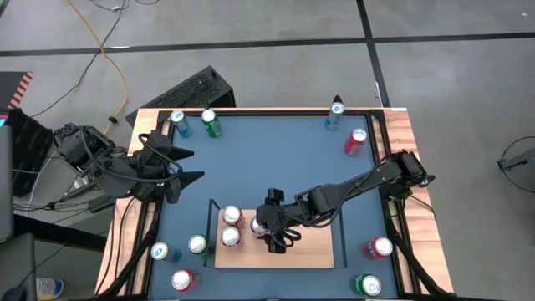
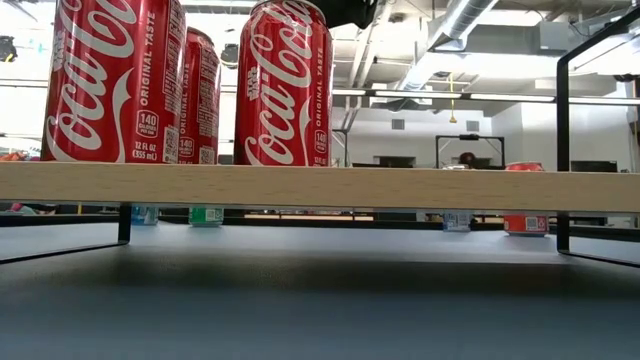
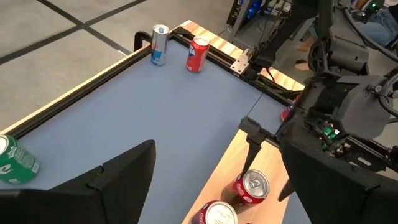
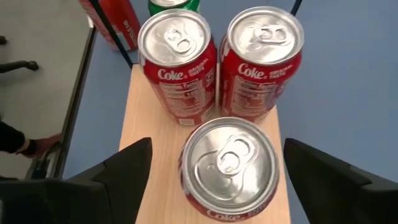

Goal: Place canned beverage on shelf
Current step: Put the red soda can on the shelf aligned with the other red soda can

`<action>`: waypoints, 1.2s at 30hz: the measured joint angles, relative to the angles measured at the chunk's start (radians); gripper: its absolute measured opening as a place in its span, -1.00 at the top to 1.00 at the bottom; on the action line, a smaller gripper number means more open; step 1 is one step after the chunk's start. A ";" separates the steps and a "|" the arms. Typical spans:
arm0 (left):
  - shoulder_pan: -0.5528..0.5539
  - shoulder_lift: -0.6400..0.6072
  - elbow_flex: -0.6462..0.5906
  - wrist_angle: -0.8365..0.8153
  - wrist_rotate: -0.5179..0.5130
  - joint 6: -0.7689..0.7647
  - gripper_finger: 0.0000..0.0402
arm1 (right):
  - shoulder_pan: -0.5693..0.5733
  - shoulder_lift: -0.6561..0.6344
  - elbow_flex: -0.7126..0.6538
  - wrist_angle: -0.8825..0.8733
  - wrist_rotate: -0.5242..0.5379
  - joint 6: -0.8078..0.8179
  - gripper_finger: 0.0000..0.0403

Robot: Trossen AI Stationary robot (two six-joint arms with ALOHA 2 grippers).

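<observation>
The shelf [image 1: 309, 247] is a light-wood board with black rails, lying near the table's front edge. Three red cola cans stand upright on its left part: two side by side [image 4: 178, 62] [image 4: 261, 59] and a third [image 4: 229, 165] just nearer to my right gripper. My right gripper [image 4: 217, 141] hangs open over that third can, slanting down, one finger on either side of it with a gap to each. The low view shows the cans [image 2: 283, 85] standing on the board [image 2: 400, 187]. My left gripper [image 1: 196, 165] waits open over the table's left side.
Loose cans stand around the blue table: green [image 1: 211, 124] and blue [image 1: 179, 124] at the far left, two [image 1: 334, 115] [image 1: 356, 140] at the far right, two [image 1: 380, 247] [image 1: 366, 286] at the near right, three near the front left corner [image 1: 182, 280]. The shelf's right part is bare.
</observation>
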 joint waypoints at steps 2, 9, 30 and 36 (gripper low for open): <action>0.000 0.000 0.000 0.000 -0.004 0.000 -0.66 | 0.000 0.000 0.000 -0.001 -0.001 -0.004 -0.77; 0.000 0.000 0.000 0.000 -0.009 -0.002 -0.66 | -0.009 0.000 0.000 -0.004 -0.001 -0.040 -0.72; 0.000 0.000 0.000 -0.002 -0.012 -0.007 -0.66 | -0.032 0.068 0.006 0.045 -0.057 -0.042 -0.72; 0.000 0.000 0.000 -0.007 -0.012 -0.007 -0.66 | -0.031 0.083 0.019 0.019 -0.073 -0.041 -0.70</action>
